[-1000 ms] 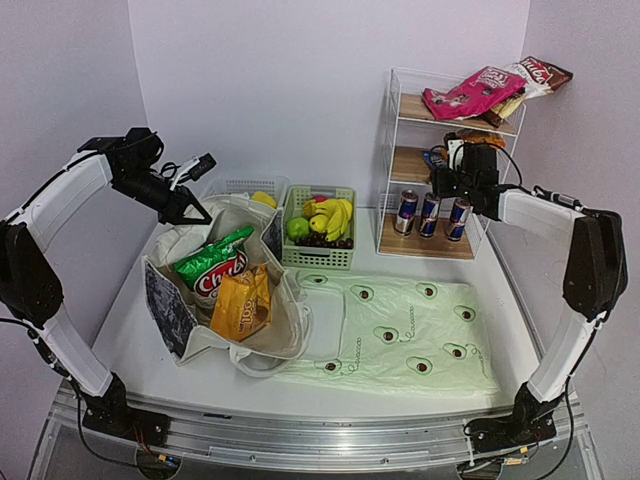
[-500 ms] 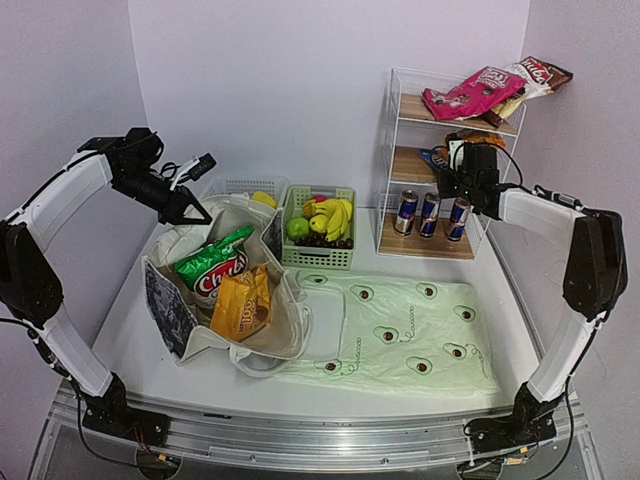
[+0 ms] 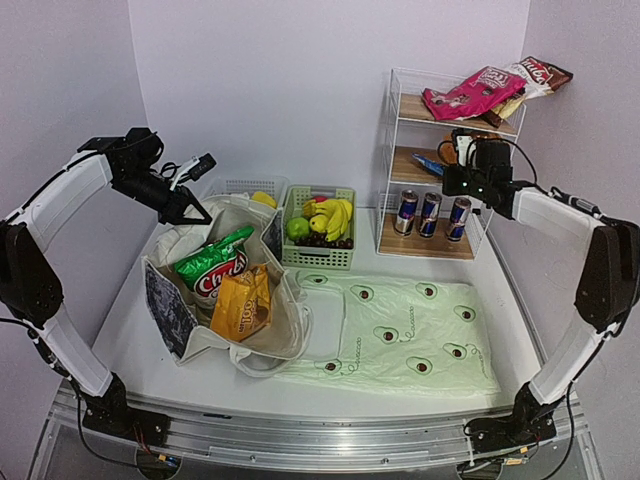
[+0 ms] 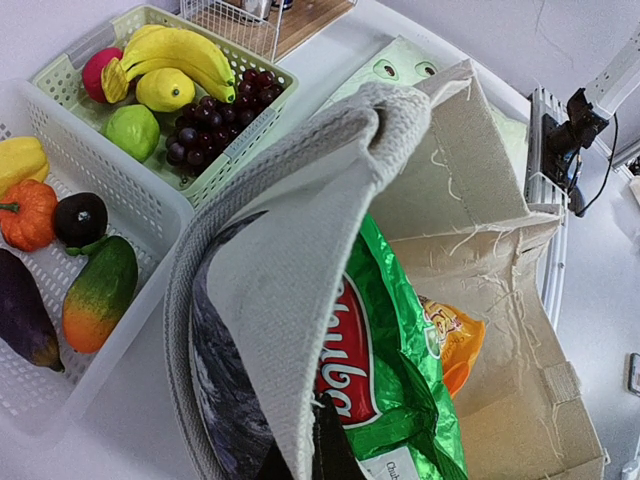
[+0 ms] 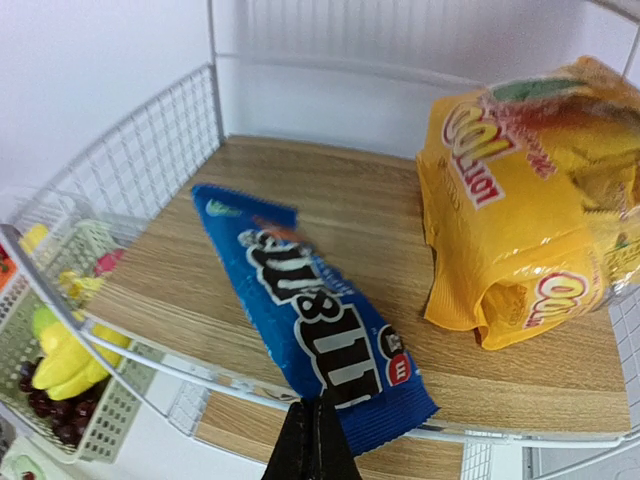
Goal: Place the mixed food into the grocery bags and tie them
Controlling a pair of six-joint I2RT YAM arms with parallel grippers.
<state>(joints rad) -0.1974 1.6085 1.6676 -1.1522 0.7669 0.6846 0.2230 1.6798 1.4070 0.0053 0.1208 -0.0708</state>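
— Where's the food?
— Flat at near right is the pale-green avocado-print plastic bag (image 3: pixel 400 340). Green-white crisp packet (image 3: pixel 212 268) and orange crisp packet (image 3: pixel 242 303) sit in the cream canvas tote (image 3: pixel 290 330) on the left. The left gripper (image 3: pixel 190 212) is clamped on its far rim.
— Farther?
— Yellow bananas (image 3: pixel 333 215) and dark purple grapes (image 3: pixel 322 240) in the green plastic basket (image 3: pixel 320 258). Blue-silver drink cans (image 3: pixel 430 215) on the white wire rack (image 3: pixel 392 120). The right gripper (image 5: pixel 318 435) is pinched together at a blue packet (image 5: pixel 310 320).

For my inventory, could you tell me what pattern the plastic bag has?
The plastic bag is pale green with avocado prints, clearest in the top view.

Tote (image 3: pixel 275 335) with crisp packets (image 3: pixel 212 272) left of the basket (image 3: pixel 318 258), shelf rack (image 3: pixel 412 165) right of it, plastic bag (image 3: pixel 400 335) before it
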